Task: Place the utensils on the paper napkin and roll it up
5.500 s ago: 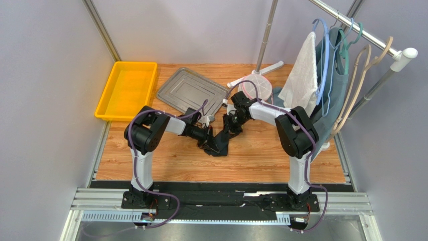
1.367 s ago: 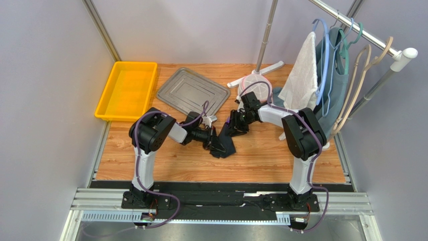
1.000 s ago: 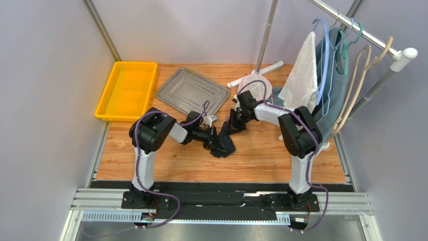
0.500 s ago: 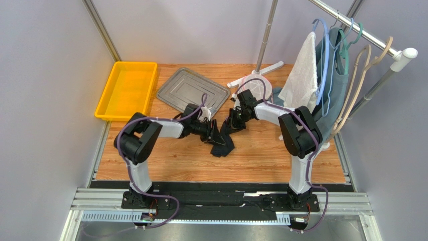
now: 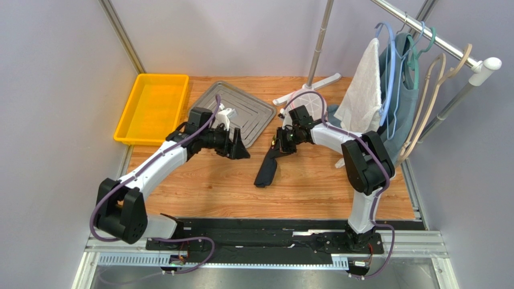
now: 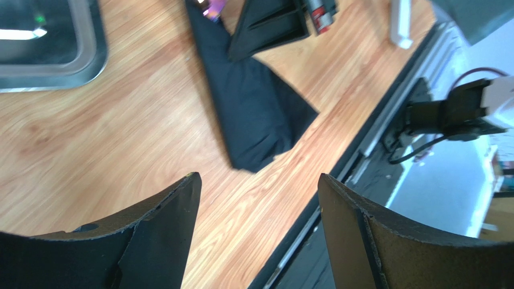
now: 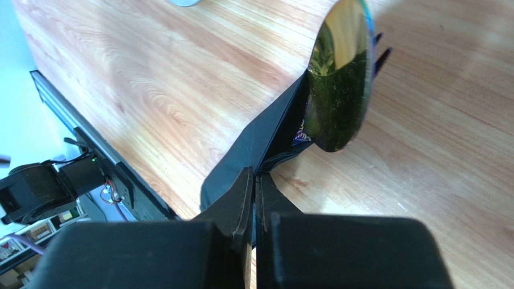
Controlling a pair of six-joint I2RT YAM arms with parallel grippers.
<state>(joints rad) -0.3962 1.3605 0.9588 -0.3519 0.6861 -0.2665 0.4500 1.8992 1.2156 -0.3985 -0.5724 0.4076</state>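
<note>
right wrist: napkin (image 7: pixel 252 143) between pinched fingers (image 7: pixel 234 208)

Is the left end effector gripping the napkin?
No, the left end effector stands open over the table, apart from the napkin.

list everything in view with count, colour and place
black paper napkin roll: one, black, table centre, lying diagonally
gold-bowled spoon: one, gold, bowl sticking out of roll's far end
purple fork: one, purple, mostly hidden in roll
yellow plastic bin: one, yellow, far left
grey metal tray: one, grey, beside bin
white towel: one, white, hanging at right
grey-blue garment: one, grey-blue, behind towel
wooden table: one, light brown, under everything
left gripper: one, black, open, near tray
right gripper: one, black, shut on roll's far end
</note>
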